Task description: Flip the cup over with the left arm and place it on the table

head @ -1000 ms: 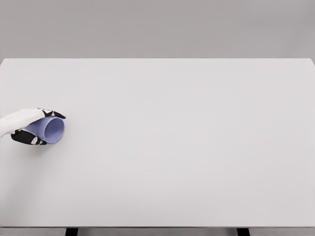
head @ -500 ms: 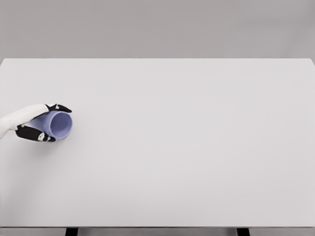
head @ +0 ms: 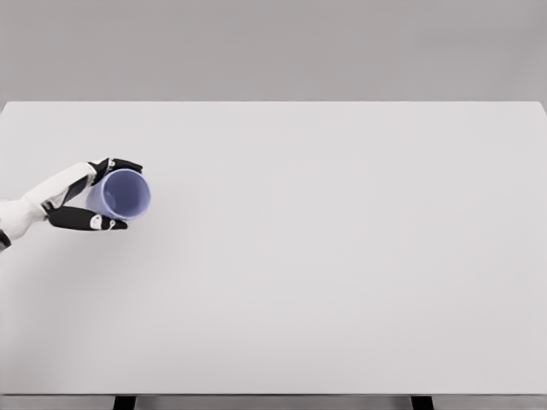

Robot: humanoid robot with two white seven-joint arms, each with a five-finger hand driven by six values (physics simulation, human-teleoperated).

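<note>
The cup is blue and it is held in the left hand, near the left edge of the tabletop, about a third of the way from the far edge to the near edge. Its open mouth now faces mostly toward the camera and up, so the inside is visible as a round blue circle. One second ago the cup lay more on its side, with the mouth pointing to the right, and it was closer to the left edge. Since then the hand has carried it a little to the right and toward the far edge, and has turned it so that the mouth rises.

I judge that the flip is in progress and nearly finished; the cup is not yet released, and whether its bottom touches the tabletop I cannot tell. The dark fingers are closed around the cup, one group above it and one below.

Count: one cup, one hand visible, one table. The right arm is not visible.
</note>
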